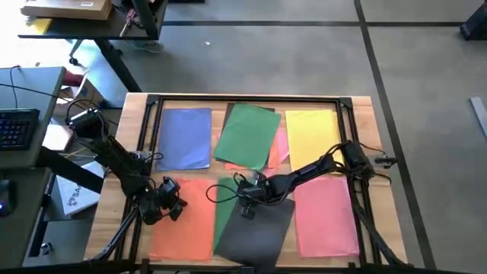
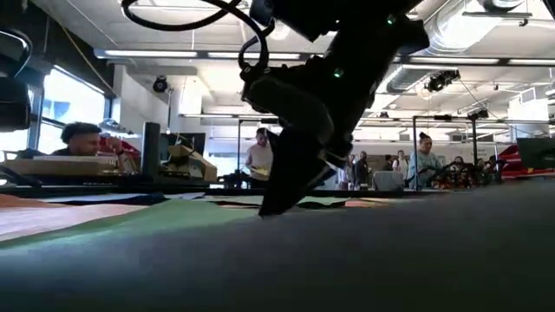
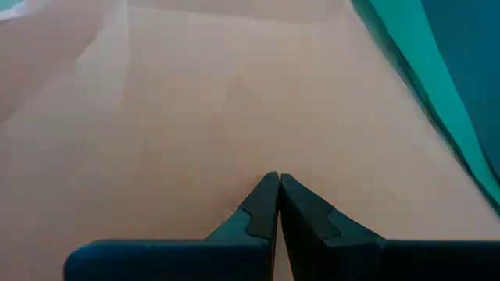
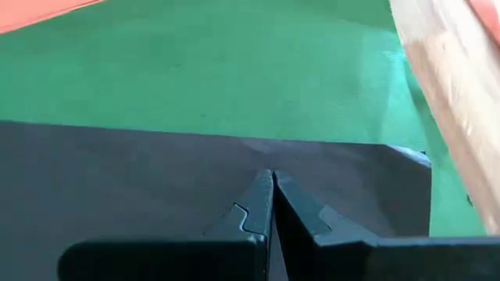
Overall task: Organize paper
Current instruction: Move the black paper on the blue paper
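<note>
Paper (image 1: 251, 135) spread across table (image 1: 364, 106)

arms: we see two black jointed arms with looped black cables | left gripper (image 3: 275, 204): dark, wedge-shaped fingers with stepped inner edges | right gripper (image 4: 270, 204): same dark tapered fingers

Left hand (image 3: 275, 183) low, fingers pressed together — right hand (image 4: 272, 181) likewise, arm reaching inward.

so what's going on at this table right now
Two robot arms are sorting coloured paper spread over the wooden table. The right gripper, fingers shut, presses down on the dark grey sheet, which overlaps a green sheet. The left gripper, also shut, rests over the orange sheet.
</note>
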Controlling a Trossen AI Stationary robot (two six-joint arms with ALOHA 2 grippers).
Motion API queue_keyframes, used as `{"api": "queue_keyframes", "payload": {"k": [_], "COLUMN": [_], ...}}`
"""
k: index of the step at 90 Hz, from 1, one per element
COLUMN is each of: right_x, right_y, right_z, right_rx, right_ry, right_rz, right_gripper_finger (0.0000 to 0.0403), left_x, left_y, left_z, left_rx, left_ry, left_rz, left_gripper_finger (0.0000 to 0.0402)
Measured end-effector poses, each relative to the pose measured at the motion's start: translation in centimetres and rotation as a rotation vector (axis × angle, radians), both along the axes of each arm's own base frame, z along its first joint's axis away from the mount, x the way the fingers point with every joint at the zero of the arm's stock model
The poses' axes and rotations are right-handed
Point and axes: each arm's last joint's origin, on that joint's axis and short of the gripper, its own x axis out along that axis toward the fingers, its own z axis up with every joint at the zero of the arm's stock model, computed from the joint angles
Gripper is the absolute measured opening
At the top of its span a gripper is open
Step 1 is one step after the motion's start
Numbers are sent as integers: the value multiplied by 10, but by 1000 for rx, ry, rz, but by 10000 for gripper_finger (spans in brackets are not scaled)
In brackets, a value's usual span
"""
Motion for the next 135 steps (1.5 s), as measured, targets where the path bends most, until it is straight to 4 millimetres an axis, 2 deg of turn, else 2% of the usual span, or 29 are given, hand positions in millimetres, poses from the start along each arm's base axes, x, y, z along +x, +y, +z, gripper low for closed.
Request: {"api": "queue_keyframes", "payload": {"k": [25, 38, 55, 68, 86, 99, 109, 115, 128, 135], "right_x": [-3, -2, 3, 4, 1, -6, -20, -35, -78, -97], "right_y": [6, -1, -20, -25, -24, -17, -11, -12, -26, -37], "right_z": [1, 6, 13, 15, 42, 65, 84, 85, 78, 72], "right_rx": [-29, -86, -119, -136, -139, -198, -227, -225, -188, -151], "right_ry": [-4, -14, -29, -29, -88, -135, -125, -111, -144, -222], "right_rz": [10, 39, 43, 68, 81, 142, 201, 192, 93, 5], "right_gripper_finger": [0, 0, 0, 0, 0, 0, 0, 0, 0, 0], "left_x": [-2, 0, 7, 10, 20, 35, 47, 55, 74, 86], "left_y": [0, 0, -5, -10, -18, -13, -3, 4, 18, 28], "left_z": [1, 3, 14, 24, 44, 51, 52, 52, 55, 57], "left_rx": [28, 50, 94, 127, 167, 236, 315, 353, 412, 437], "left_ry": [-21, -42, -30, -8, -6, -9, 5, 21, 24, 6], "left_rz": [13, 31, 6, 0, -26, -55, -77, -113, -217, -263], "left_gripper_finger": [0, 0, 0, 0, 0, 0, 0, 0, 0, 1]}}
